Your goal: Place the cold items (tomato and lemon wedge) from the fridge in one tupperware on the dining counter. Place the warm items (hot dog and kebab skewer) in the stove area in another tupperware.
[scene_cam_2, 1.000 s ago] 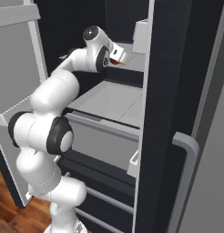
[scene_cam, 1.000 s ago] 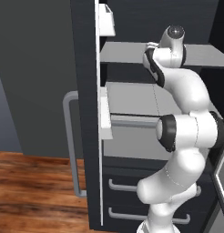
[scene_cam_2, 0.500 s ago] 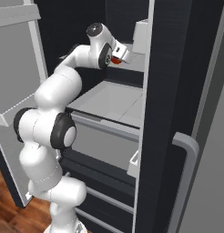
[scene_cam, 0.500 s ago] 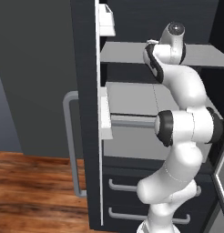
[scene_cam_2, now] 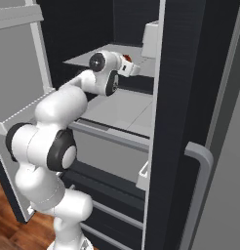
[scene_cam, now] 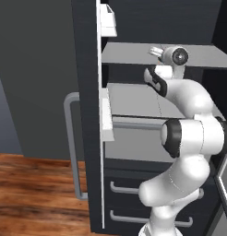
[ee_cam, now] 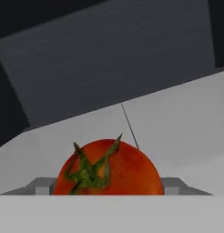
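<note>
Tomato (ee_cam: 109, 167) on fridge (scene_cam: 87, 115) shelf: end effector (scene_cam_2: 133, 69), wide a second earlier, had narrowed around it, grip unconfirmed; pickup judged imminent.

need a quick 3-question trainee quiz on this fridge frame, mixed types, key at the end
1. True or false: the tomato sits on a light grey shelf inside the fridge.
2. In the hand view, the tomato lies: A) far off at the back wall, B) close up between the pincer fingertips, C) off to one side.
3. What colour is the tomato's stem?

Key: 1 true; 2 B; 3 green.
</note>
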You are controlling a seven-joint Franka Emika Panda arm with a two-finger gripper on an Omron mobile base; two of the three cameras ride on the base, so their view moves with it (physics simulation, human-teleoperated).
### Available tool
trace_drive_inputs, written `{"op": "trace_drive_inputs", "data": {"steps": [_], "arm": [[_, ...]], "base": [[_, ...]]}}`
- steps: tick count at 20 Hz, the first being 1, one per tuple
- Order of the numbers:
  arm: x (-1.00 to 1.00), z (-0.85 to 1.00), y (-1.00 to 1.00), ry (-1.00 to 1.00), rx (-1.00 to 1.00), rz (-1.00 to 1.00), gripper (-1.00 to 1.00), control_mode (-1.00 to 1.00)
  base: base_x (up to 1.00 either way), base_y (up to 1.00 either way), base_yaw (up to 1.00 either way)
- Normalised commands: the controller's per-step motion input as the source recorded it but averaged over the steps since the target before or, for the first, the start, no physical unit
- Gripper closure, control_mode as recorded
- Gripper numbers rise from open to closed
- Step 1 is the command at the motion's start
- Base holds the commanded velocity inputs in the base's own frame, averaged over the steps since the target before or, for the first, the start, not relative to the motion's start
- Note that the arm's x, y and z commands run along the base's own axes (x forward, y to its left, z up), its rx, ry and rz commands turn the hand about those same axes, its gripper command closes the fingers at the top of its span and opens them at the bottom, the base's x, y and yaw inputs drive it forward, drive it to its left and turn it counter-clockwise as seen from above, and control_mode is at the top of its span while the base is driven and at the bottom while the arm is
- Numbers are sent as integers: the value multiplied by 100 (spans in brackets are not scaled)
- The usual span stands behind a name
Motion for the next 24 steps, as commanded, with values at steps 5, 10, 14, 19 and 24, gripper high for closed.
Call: {"op": "trace_drive_inputs", "data": {"steps": [5, 10, 14, 19, 24], "arm": [[-4, 43, 0, 3, 11, 7, 100, -100], [-80, 93, 0, 31, 15, 26, 100, -100], [-100, 24, 0, 28, 16, 19, 100, -100], [-100, -36, 12, 4, 5, -10, 100, -100], [-100, -70, 53, 34, -2, -24, 100, -100]], "base": [[0, 0, 0], [0, 0, 0], [0, 0, 0], [0, 0, 0], [0, 0, 0]]}}
